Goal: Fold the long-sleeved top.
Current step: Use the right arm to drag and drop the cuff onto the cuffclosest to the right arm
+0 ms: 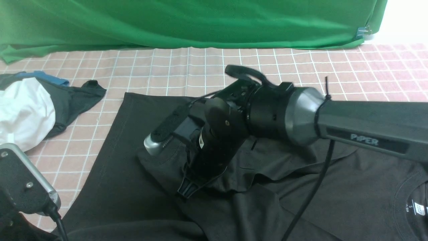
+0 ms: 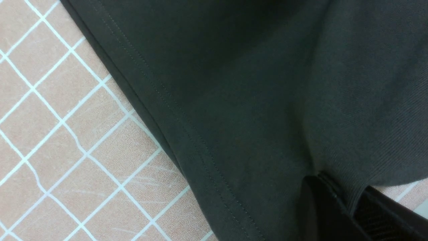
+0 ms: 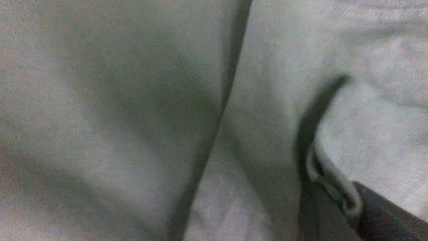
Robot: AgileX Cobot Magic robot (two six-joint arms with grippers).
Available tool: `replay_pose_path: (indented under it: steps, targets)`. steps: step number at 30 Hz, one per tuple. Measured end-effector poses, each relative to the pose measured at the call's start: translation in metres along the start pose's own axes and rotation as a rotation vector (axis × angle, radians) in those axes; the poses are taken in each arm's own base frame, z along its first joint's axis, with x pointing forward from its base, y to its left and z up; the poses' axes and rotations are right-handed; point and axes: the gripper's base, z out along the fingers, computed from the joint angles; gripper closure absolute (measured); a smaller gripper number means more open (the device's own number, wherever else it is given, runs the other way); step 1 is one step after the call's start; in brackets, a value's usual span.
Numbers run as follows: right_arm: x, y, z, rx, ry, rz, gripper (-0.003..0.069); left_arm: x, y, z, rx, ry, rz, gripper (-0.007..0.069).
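The black long-sleeved top (image 1: pixel 133 187) lies spread over the table, its neck with the white label (image 1: pixel 418 209) at the right. My right arm reaches in from the right. My right gripper (image 1: pixel 188 191) points down onto the middle of the top, where a sleeve lies rumpled. In the right wrist view the right gripper (image 3: pixel 337 201) is shut on a thin fold of the top (image 3: pixel 133 117). My left gripper (image 2: pixel 351 211) is shut on a plain fold of the cloth, just above the top's stitched hem (image 2: pixel 187 134). In the front view only the left wrist (image 1: pixel 25 180) shows.
A white garment (image 1: pixel 23 113) and a dark grey garment with blue parts (image 1: pixel 70 100) lie at the far left. A green cloth (image 1: pixel 200 23) hangs along the back. The table has a pink checked cover (image 1: pixel 234 63).
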Motion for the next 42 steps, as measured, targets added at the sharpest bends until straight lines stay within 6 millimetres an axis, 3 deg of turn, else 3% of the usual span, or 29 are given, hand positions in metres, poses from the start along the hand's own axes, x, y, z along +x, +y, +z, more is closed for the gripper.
replay_pose_path:
  steps: [10, 17, 42]
  targets:
    - [-0.021, 0.001, -0.033, -0.015, -0.253, 0.104, 0.0549, 0.0, 0.0, 0.0, 0.0, 0.0, 0.0, 0.0589]
    - [-0.03, 0.005, -0.036, -0.053, -0.355, 0.171, 0.0571, 0.0, 0.0, 0.0, 0.001, 0.001, 0.0, 0.0589]
    - [-0.033, 0.045, -0.035, -0.123, -0.362, 0.135, 0.0568, 0.0, 0.0, 0.0, 0.001, 0.001, 0.0, 0.0589]
